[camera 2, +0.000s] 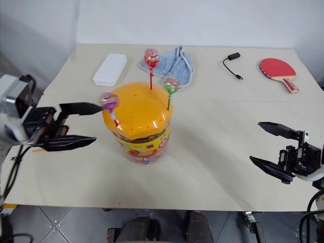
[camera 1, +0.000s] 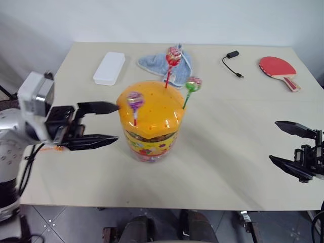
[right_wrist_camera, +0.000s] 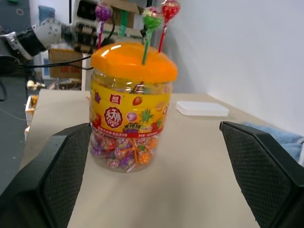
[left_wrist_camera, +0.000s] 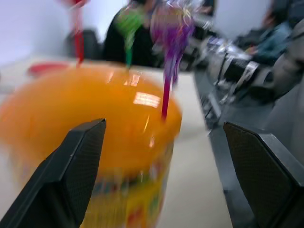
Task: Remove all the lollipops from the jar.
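Observation:
The jar, a clear tub with an orange domed lid and a yellow label, stands in the middle of the table. Three lollipops stick up from holes in its lid: a purple one on the near left, a red one at the back and a green one on the right. My left gripper is open and level, just left of the jar, its fingertips close to the lid's edge and to the purple lollipop. My right gripper is open and empty, well to the right of the jar.
Behind the jar lie a flat white box and a blue cloth. A black cable and a red paddle are at the far right. A small orange thing lies under my left arm. The table's near edge runs below both grippers.

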